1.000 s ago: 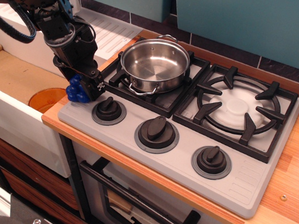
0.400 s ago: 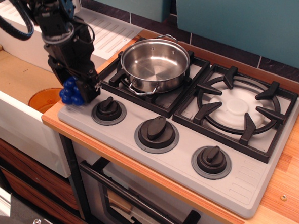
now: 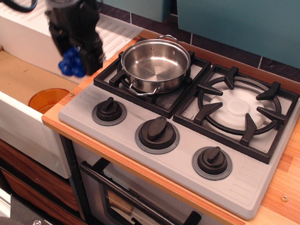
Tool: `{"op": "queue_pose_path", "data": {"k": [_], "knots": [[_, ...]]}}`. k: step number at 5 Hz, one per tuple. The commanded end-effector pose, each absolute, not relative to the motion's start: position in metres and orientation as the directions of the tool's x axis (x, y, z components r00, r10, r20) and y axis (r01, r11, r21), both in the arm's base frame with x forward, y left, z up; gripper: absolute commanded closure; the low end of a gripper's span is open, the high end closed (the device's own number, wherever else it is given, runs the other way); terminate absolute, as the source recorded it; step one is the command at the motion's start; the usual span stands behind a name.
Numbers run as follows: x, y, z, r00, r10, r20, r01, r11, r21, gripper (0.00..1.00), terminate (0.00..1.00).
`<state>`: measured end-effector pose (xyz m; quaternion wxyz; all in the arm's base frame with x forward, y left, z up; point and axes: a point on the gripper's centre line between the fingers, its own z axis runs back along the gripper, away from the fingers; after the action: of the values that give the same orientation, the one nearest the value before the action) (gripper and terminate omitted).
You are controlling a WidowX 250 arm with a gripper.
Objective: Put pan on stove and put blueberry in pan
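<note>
While we carry it: the blueberry [image 3: 70,63] hangs in the air left of the stove [image 3: 139,117], above the counter edge and clear of every surface.
Jaws: our gripper [image 3: 76,57] is pinched on the blue cluster; the berries bulge out on its left side, so the hold looks off-centre, though blur hides the contact.
Pan: the pan [image 3: 155,65] already sits on the left burner grate [image 3: 146,84], empty, its near wire handle facing the knobs.
How the berry handles, as we judge it: light, glossy and likely slippery, a knobbly bunch of balls with no flat face; a grip across the middle of the cluster suits it best, since a pinch on one outer ball could let it twist free.
How the pan handles: stiff steel, smooth low walls; the berry may roll once dropped in.
Count, task things: one pan, one blueberry cluster, one stove.
Count, stove parts: two burner grates, three black knobs [image 3: 158,133].
Count, other: one orange disc [image 3: 46,98], down in the white sink [image 3: 17,119] at left.
</note>
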<state>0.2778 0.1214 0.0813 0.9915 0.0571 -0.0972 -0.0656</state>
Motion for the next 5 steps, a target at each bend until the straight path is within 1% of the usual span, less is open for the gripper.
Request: {"op": "queue_pose_path", "data": {"k": [1,3,4,5], "knots": [[0.311,0.088,0.121,0.961,-0.144,0.237,0.119,0.986,0.116,1.0,0.0],[0.335,0.047,0.127,0.96,-0.142,0.241,0.13,0.989,0.067,1.0,0.0],[0.347,0.039,0.119,0.951,-0.16,0.264,0.15,0.987,0.056,1.0,0.0],[0.358,0.036,0.106,0.94,-0.174,0.294,0.166,0.985,0.054,1.0,0.0]]}}
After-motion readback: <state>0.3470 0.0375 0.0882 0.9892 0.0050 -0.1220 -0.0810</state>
